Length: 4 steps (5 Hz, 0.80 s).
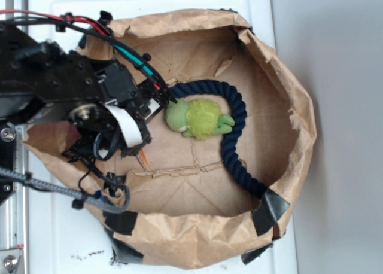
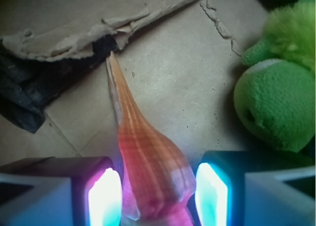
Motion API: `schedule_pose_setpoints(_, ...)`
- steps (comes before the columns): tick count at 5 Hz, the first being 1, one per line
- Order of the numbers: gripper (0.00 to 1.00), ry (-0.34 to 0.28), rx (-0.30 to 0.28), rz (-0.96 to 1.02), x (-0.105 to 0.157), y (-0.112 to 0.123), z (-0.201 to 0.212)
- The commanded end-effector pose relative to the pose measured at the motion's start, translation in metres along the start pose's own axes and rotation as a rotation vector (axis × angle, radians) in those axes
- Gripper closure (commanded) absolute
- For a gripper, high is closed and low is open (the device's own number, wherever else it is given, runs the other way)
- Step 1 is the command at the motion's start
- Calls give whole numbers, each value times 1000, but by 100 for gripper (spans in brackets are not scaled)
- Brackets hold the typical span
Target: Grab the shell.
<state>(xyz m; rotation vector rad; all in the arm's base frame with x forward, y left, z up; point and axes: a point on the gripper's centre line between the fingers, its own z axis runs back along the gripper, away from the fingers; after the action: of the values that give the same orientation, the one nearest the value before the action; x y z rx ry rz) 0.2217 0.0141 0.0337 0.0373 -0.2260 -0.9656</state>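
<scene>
wrist view: shell is seen between the two lit fingers, its bulbous head cut off at the bottom edge, its thin point laid toward torn brown paper. small gaps are seen at both sides, so the claw is taken as spread about the shell; contact cannot be told. green plush toy is cropped at right. exterior view: shell is hidden under the arm save an orange tip; claw is not made out. paper bag walls enclose the floor; navy rope is curved round the toy.
</scene>
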Motion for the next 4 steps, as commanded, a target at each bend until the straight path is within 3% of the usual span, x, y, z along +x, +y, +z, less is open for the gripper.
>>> schedule_pose_setpoints(1, 100, -30, 15, 15, 0, -4, 10)
schedule_pose_setpoints(3, 100, -128, 13, 291, -3, 48, 94)
schedule_pose_setpoints(4, 100, -102, 94, 512, 9, 62, 135)
